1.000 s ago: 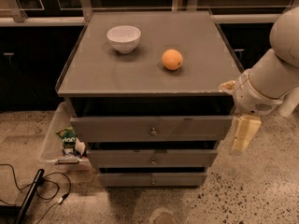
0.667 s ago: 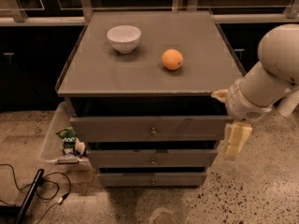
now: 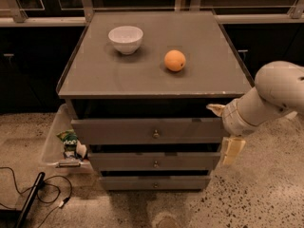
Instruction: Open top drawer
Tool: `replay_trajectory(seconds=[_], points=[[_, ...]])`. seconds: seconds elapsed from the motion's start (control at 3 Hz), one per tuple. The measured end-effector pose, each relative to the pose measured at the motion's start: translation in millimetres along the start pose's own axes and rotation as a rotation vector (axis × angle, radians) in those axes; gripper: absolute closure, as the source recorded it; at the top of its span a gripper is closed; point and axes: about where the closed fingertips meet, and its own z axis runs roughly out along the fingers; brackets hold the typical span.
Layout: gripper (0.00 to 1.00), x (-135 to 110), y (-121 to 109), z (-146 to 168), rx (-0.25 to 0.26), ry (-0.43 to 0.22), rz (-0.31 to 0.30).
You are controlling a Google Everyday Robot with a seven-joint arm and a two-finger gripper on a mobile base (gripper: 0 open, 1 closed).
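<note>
The top drawer point(image 3: 118, 131) is the widest of three grey fronts under the grey cabinet top point(image 3: 142, 75), with a small brass knob point(image 3: 155, 134) at its middle. A dark gap shows between its upper edge and the cabinet top. My gripper point(image 3: 224, 130) is at the right end of this drawer front, well to the right of the knob. Its cream fingers are spread apart, one point(image 3: 216, 109) at the drawer's upper right corner and one point(image 3: 232, 151) hanging below it. It holds nothing.
A white bowl point(image 3: 126, 38) and an orange point(image 3: 175, 60) sit on the cabinet top. Two narrower drawers point(image 3: 155, 163) lie below. A clear bin point(image 3: 53, 144) with snack packets stands left of the cabinet, and a black cable point(image 3: 42, 194) lies on the speckled floor.
My arm has moved down and a little left, bringing the gripper from beside the cabinet's right side to the right end of the top drawer front. The drawers have not moved.
</note>
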Motion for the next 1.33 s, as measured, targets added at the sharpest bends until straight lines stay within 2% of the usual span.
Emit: replay_trajectory(seconds=[0.33,0.67,1.0,1.33], points=[[0.0,9.8,-17.3,20.3,0.064,-0.055,-0.088],[0.0,14.8,-34.6,38.0,0.09,-0.083,-0.162],[0.0,17.9,-42.1,54.9,0.086,-0.104,-0.198],[0.0,21.3,-44.2,71.4,0.067,-0.12,-0.208]])
